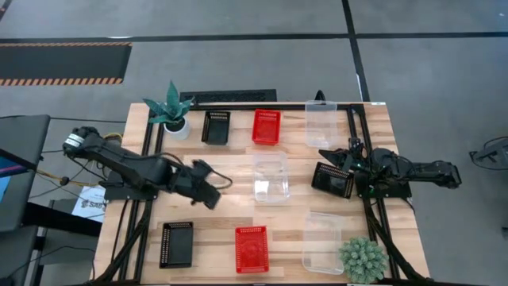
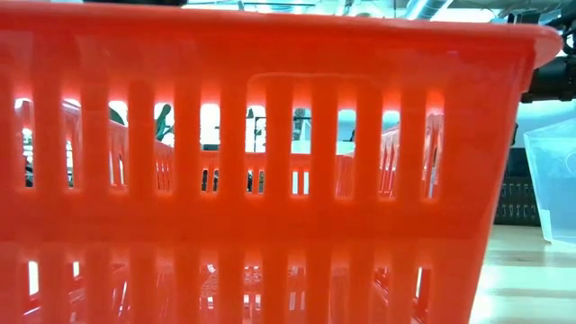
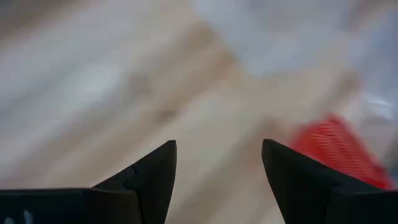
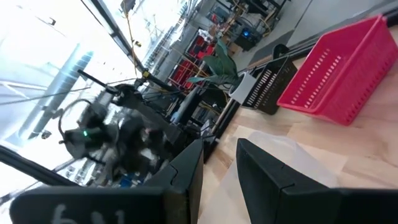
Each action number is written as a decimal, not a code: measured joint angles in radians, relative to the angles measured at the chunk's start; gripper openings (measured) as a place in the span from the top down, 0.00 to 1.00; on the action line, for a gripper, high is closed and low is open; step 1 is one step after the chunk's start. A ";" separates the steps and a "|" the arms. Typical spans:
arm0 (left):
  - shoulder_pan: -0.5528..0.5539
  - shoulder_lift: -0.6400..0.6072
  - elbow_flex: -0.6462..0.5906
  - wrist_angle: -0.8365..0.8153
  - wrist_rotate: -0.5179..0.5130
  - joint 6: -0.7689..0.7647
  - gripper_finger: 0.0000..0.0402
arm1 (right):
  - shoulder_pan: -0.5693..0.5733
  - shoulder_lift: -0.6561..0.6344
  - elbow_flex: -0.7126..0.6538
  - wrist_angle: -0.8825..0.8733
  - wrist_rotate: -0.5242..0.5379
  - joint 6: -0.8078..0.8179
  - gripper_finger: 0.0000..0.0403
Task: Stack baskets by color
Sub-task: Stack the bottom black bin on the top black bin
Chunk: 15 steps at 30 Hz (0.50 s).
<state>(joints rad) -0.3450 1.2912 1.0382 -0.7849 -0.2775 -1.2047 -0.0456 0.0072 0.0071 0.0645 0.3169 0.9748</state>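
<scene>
Pale wood planks form the table (image 1: 218, 238), edged by black rails. Eight small rectangular baskets sit on it. Along the far edge stand a black mesh basket (image 1: 215, 127), a red mesh basket (image 1: 266, 127) and a clear basket (image 1: 321, 124); a second clear basket (image 1: 271, 177) rests mid-table. Along the near edge lie a black slotted basket (image 1: 176, 244), a red slotted basket (image 1: 251, 249), whose ribbed wall fills the low view (image 2: 270, 135), and another clear basket (image 1: 323, 242). The right gripper (image 1: 343, 168) is held empty above a tilted black basket (image 1: 332, 179), right of centre. The left gripper (image 1: 208, 191) hovers left of the middle clear basket, its pointed dark fingers (image 3: 149, 180) spread apart and empty. Spiky potted plants (image 1: 171, 111) occupy two corners.
</scene>
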 joint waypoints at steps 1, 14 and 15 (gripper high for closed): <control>0.000 0.015 -0.022 0.060 0.014 0.004 0.44 | 0.000 0.000 0.000 0.001 0.000 0.007 0.70; -0.050 0.158 -0.053 0.003 0.240 0.064 0.49 | -0.001 0.000 0.000 -0.001 -0.004 -0.014 0.70; -0.067 0.144 -0.053 -0.041 0.241 0.040 0.49 | -0.001 0.000 0.000 -0.001 -0.004 -0.014 0.70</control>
<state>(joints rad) -0.4118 1.4354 0.9848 -0.8256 -0.0365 -1.1645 -0.0463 0.0071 0.0071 0.0639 0.3130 0.9604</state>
